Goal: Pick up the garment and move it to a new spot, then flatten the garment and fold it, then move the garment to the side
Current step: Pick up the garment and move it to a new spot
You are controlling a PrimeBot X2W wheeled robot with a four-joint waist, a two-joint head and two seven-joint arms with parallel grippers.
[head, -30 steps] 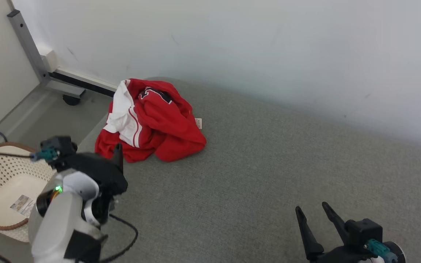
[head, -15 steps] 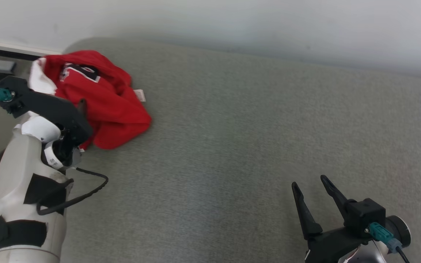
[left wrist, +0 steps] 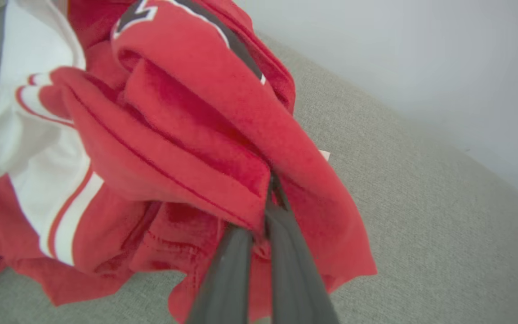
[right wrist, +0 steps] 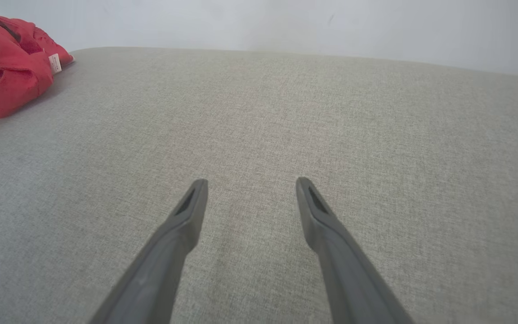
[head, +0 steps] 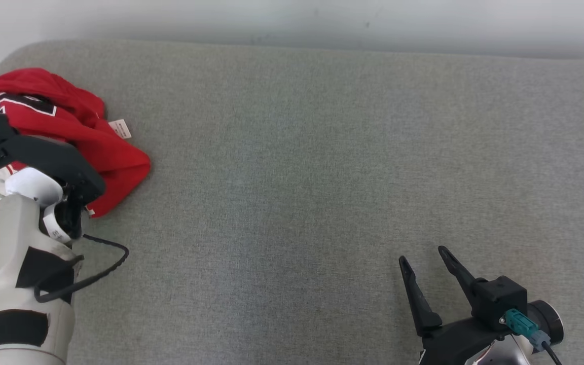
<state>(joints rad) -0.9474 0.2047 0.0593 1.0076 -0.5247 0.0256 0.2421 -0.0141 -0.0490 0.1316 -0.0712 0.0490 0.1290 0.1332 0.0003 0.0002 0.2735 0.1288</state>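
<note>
The red garment [head: 69,132] lay bunched, long axis unclear. The left gripper [left wrist: 270,202] pinched its fold; the right gripper [head: 422,253] hovered, jaws spread.

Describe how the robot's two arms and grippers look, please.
The left forearm is a pale grey shell with black patches; a black cable loops beside it. Each black wrist block carries a teal connector. The left gripper and right gripper each have two long, dark grey, tapering fingers.
</note>
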